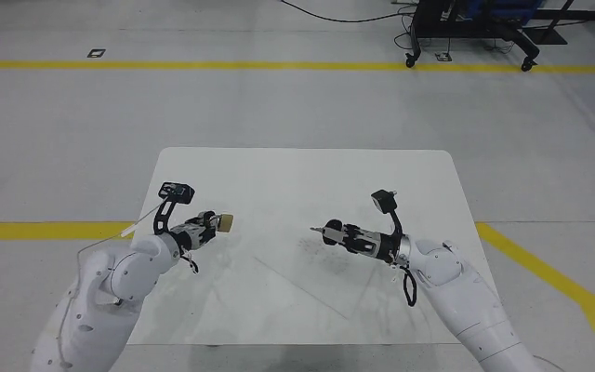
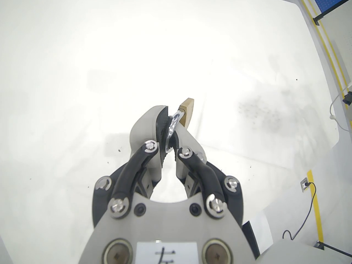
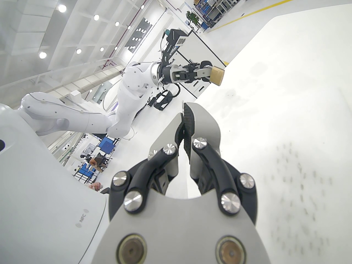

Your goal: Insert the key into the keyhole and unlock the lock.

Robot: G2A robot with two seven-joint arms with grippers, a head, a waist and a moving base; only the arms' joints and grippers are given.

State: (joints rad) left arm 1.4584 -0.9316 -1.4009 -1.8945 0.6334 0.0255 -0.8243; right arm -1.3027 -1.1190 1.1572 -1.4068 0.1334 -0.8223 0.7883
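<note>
Lock in left pincer faces key in right pincer, well apart.

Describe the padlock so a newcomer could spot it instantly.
Find the white table, then the left end effector above it. The padlock is the brass block at its tip, gripped by the shackle; the key in the right end effector is thin and silver.
</note>
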